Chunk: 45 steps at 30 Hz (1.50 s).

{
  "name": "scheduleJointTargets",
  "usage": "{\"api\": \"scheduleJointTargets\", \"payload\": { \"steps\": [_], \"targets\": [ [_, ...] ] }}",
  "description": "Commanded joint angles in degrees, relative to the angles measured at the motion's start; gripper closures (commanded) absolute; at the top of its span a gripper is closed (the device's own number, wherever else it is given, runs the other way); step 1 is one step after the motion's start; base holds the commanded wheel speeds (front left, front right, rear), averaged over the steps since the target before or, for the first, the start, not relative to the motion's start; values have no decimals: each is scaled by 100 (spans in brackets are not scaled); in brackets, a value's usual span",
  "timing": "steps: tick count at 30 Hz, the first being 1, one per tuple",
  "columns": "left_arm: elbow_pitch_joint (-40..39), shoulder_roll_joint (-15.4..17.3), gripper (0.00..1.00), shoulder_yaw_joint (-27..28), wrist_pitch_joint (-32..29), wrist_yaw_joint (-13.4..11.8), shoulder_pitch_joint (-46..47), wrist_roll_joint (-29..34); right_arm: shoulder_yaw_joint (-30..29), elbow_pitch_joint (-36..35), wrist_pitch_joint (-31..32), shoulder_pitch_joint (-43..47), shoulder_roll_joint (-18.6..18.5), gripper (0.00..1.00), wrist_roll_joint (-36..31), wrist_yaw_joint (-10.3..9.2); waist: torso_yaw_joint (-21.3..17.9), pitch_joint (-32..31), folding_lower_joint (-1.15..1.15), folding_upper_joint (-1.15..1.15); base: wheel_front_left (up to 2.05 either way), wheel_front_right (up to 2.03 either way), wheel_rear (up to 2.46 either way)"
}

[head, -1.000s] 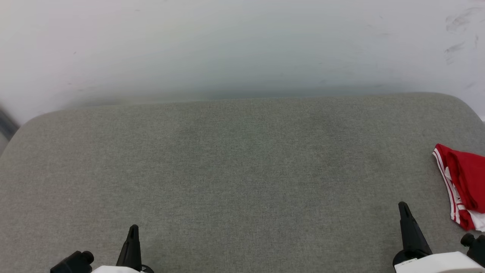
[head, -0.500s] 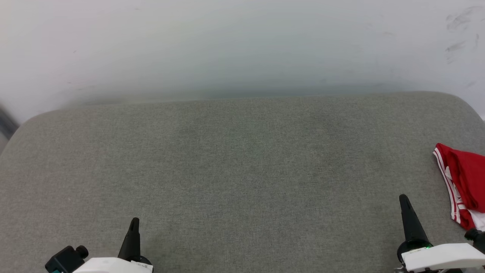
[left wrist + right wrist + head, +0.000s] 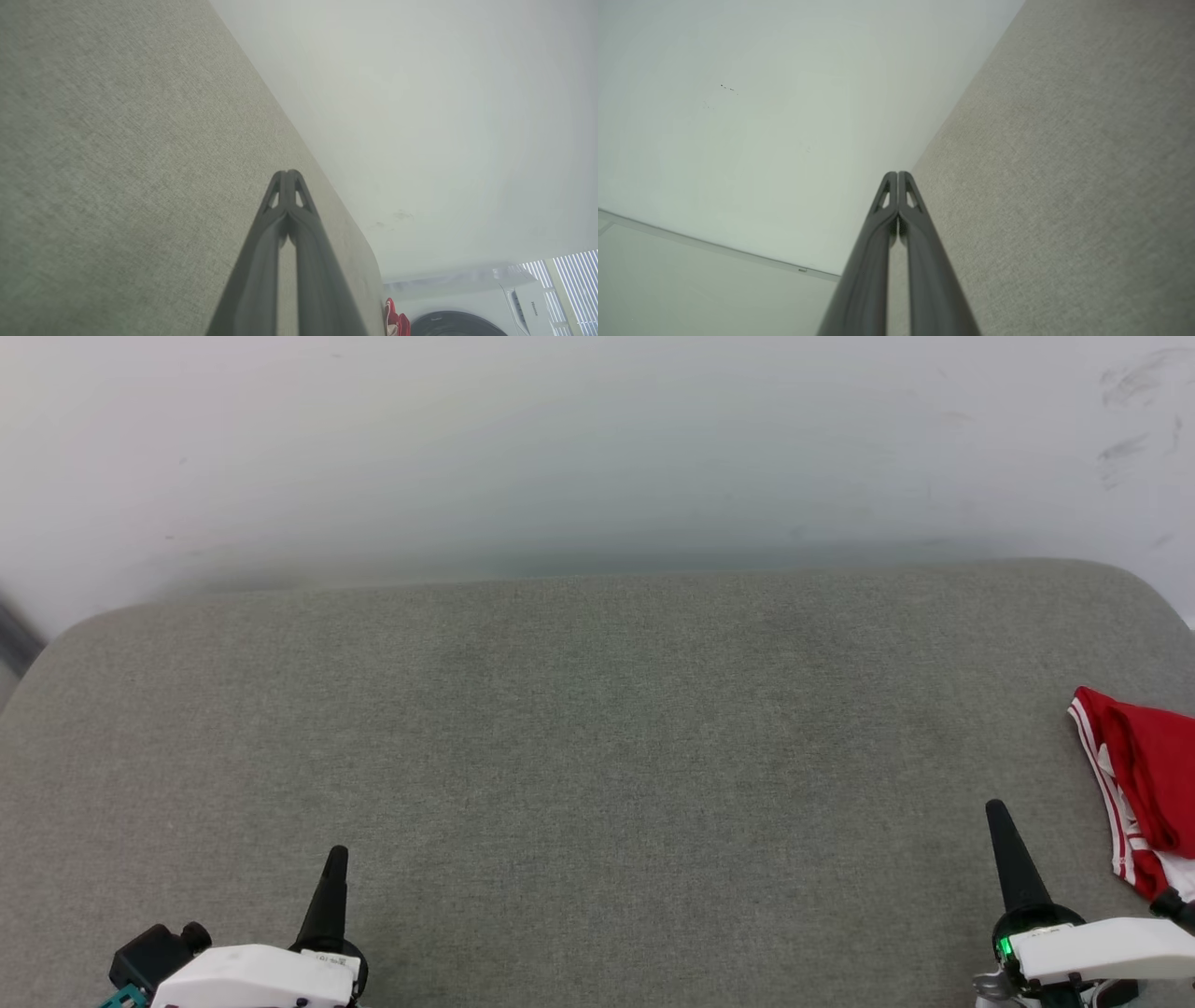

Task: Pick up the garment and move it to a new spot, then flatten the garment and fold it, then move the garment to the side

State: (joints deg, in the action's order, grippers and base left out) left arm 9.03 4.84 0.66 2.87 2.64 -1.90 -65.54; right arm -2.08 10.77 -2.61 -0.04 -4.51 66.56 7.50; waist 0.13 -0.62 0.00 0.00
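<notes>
Head view: a grey fabric-covered tabletop with rounded far corners stands against a pale wall. The left tool rises from the lower left, its two dark fingers pressed together into a single point with nothing between them. The right tool rises from the lower right, closed the same way and empty. The shirt, red with white-and-red striped trim and a bit of white, lies on the tabletop at the right edge, partly cut off by the frame. It is near the right tool, on that tool's right, and does not touch it.

Left wrist view: the left tool points along the tabletop toward the wall, fingertips meeting and gripping nothing. A small red part of the shirt shows at the tabletop's far end, well apart from this tool. Beyond it stands a white washing machine with a dark round door, and window blinds show in the corner.

Right wrist view: the right tool has its fingertips touching and holds nothing. Grey tabletop lies on one side of it and the pale wall on the other.
</notes>
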Motion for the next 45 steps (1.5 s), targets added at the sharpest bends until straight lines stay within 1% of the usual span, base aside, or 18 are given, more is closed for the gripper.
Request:
{"api": "scheduleJointTargets", "payload": {
  "steps": [1,21,45],
  "targets": [
    [-9,34,100,35,-34,53,119,-151,-20,-19,33,-136,-45,100,159,0,0,2,0,0,0,0,0],
    [193,23,100,149,-319,243,419,-1282,-101,120,322,-344,-31,100,1232,-1,-5,29,0,0,0,0,0],
    [406,-10,100,290,-626,420,715,-2395,-200,260,628,-546,2,100,2294,-1,-10,62,0,0,0,0,0]
  ]
}}
